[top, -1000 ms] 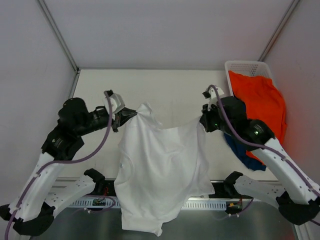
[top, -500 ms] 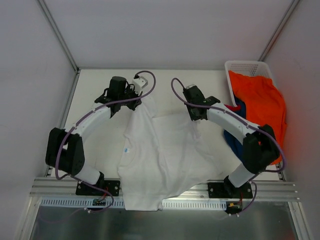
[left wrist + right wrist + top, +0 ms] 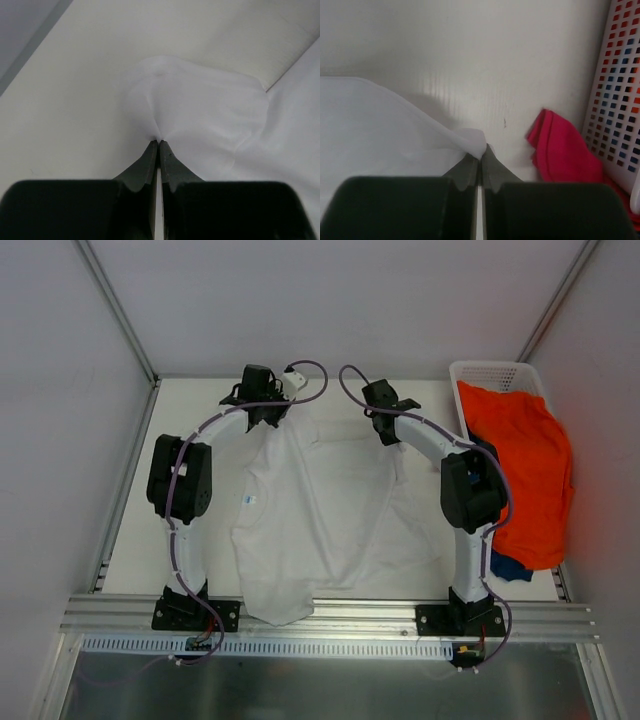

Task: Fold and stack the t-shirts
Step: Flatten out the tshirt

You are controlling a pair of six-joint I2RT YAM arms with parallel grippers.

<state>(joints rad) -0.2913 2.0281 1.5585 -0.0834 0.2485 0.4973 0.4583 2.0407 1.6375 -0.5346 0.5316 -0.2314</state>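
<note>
The white t-shirt (image 3: 320, 510) lies spread on the table (image 3: 200, 420), one sleeve hanging over the near edge. My left gripper (image 3: 277, 420) (image 3: 158, 142) is shut on the shirt's far left corner, which bunches just past the fingertips. My right gripper (image 3: 388, 434) (image 3: 481, 156) is shut on the far right corner of the white t-shirt (image 3: 380, 120). The orange t-shirt (image 3: 525, 460) drapes over the basket at the right. A navy t-shirt (image 3: 510, 567) peeks out under it. A magenta t-shirt (image 3: 560, 150) lies beside the basket, close to my right fingertips.
The white lattice basket (image 3: 490, 372) (image 3: 620, 75) stands at the far right corner. Grey walls close the table on three sides. A metal rail (image 3: 320, 615) runs along the near edge by the arm bases.
Both arms have reached from the near side out to the back of the table, dragging the white t-shirt with them. It has gone from hanging to lying flat.
</note>
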